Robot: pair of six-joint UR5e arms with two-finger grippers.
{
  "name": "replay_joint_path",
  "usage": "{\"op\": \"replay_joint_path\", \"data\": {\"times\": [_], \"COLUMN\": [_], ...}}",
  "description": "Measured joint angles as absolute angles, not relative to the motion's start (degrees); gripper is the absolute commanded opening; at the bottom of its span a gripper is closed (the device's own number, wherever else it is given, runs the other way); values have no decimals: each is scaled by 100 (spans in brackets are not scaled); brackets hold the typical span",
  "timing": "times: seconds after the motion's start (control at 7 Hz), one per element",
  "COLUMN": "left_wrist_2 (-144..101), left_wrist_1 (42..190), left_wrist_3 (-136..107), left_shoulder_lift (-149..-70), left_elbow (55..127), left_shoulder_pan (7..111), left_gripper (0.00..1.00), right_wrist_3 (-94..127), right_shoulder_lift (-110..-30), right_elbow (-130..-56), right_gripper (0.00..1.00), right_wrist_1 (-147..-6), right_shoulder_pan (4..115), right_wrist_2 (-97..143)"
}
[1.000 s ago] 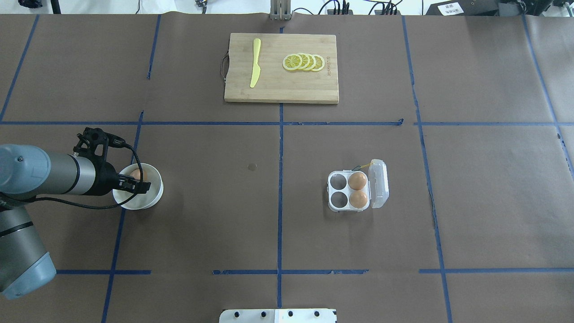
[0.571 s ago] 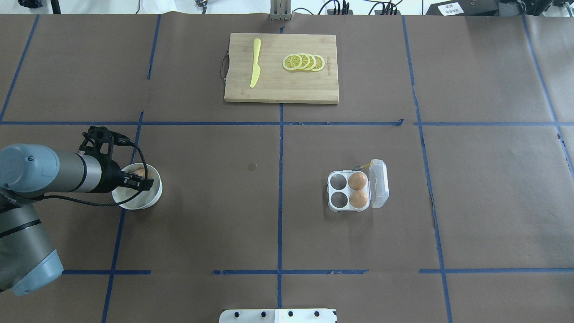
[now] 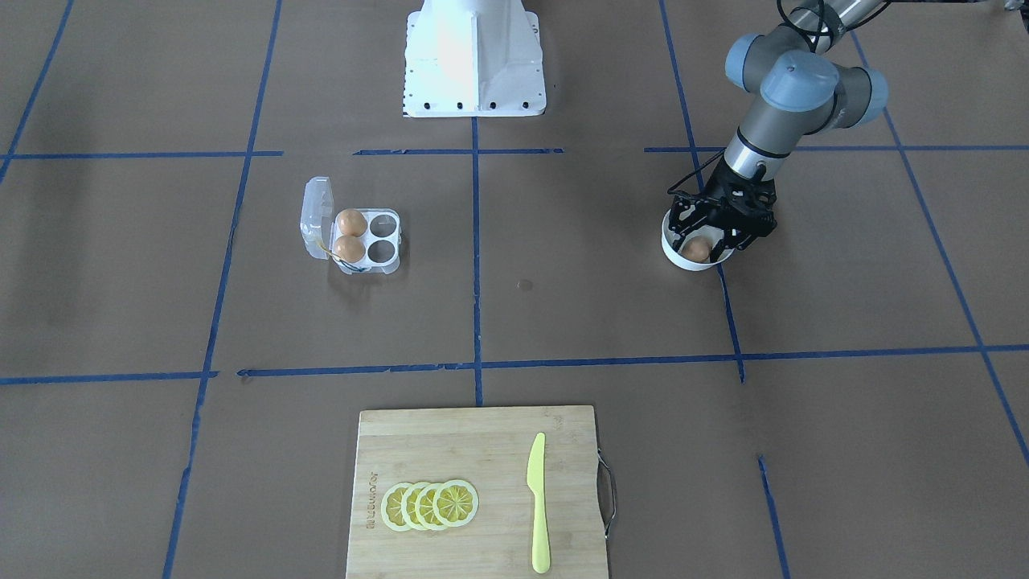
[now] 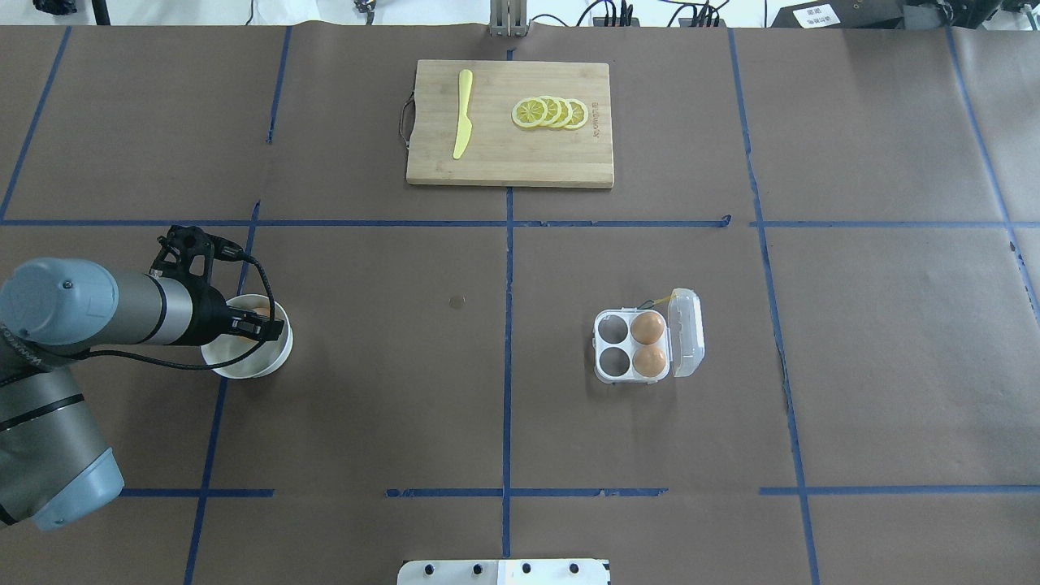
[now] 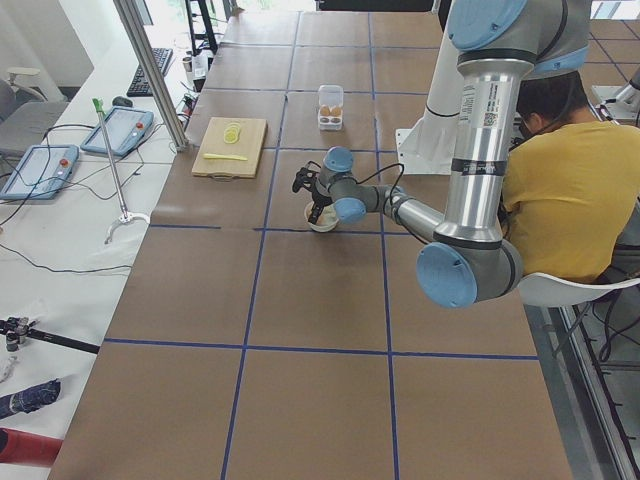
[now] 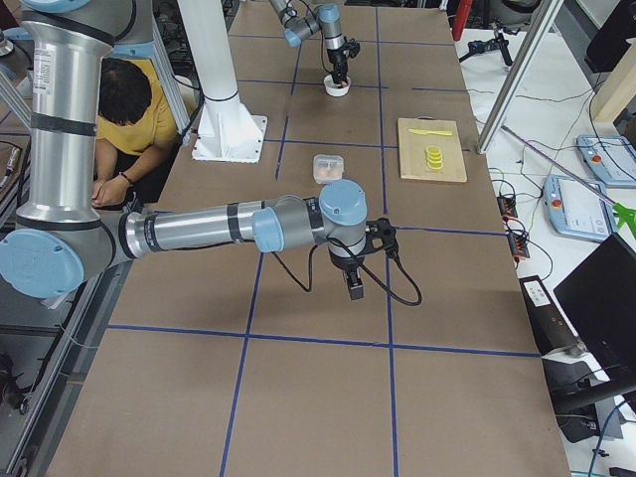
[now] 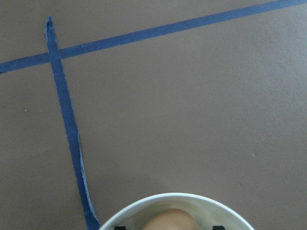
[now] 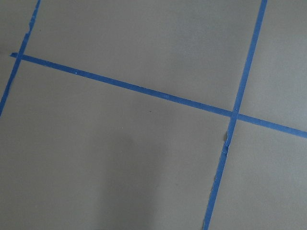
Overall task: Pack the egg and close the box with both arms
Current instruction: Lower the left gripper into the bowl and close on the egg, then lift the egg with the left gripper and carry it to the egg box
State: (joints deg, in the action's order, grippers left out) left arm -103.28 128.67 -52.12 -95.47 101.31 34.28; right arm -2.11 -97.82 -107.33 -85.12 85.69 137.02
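The egg [image 7: 170,219] lies in a white bowl [image 4: 248,364] at the table's left; it also shows in the front-facing view [image 3: 698,250]. My left gripper [image 4: 272,329] is open and reaches down into the bowl, with one fingertip on each side of the egg. The clear box [image 4: 616,348] stands right of centre with its lid [image 4: 687,333] open. Two brown eggs [image 4: 648,344] fill its right cells, and the two left cells are empty. My right gripper [image 6: 355,285] hangs over bare table, far from the box; I cannot tell whether it is open or shut.
A wooden cutting board [image 4: 509,158] with a yellow knife [image 4: 461,114] and lemon slices [image 4: 550,112] lies at the far middle. The white base block [image 3: 473,60] is at the robot's side. A person in yellow [image 5: 560,190] sits beside the robot.
My left gripper has moved slightly forward and deeper into the bowl, and now covers more of the egg. The box has not moved.
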Motion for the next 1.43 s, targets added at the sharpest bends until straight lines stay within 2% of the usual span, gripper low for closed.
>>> {"op": "replay_joint_path", "data": {"times": [0.29,0.43,0.57,0.71,0.86,1.43], "left_wrist_2": [-10327,-10327,-10327,-10327,-10327,-10341], "left_wrist_1": [12867,12869,12876,12881,12884,12887], "left_wrist_3": [-5204,-5198,-5198,-5200,-5200,-5028], "left_shoulder_lift": [-9540,-9535,-9531,-9529,-9525,-9332], "left_elbow": [10136,10143,10151,10161,10176,10454], "left_shoulder_pan": [3428,3424,3422,3420,3420,3488], "left_gripper": [68,64,42,16,0,0], "right_wrist_3": [-211,-211,-211,-211,-211,-211], "right_shoulder_lift": [-9782,-9782,-9782,-9782,-9782,-9789], "right_elbow": [-10729,-10726,-10724,-10723,-10723,-10728], "right_gripper": [100,100,100,100,100,100], "right_wrist_1": [-8509,-8508,-8510,-8512,-8510,-8512], "right_shoulder_pan": [8569,8569,8569,8569,8569,8569], "right_wrist_2": [13701,13696,13694,13694,13695,13697]}}
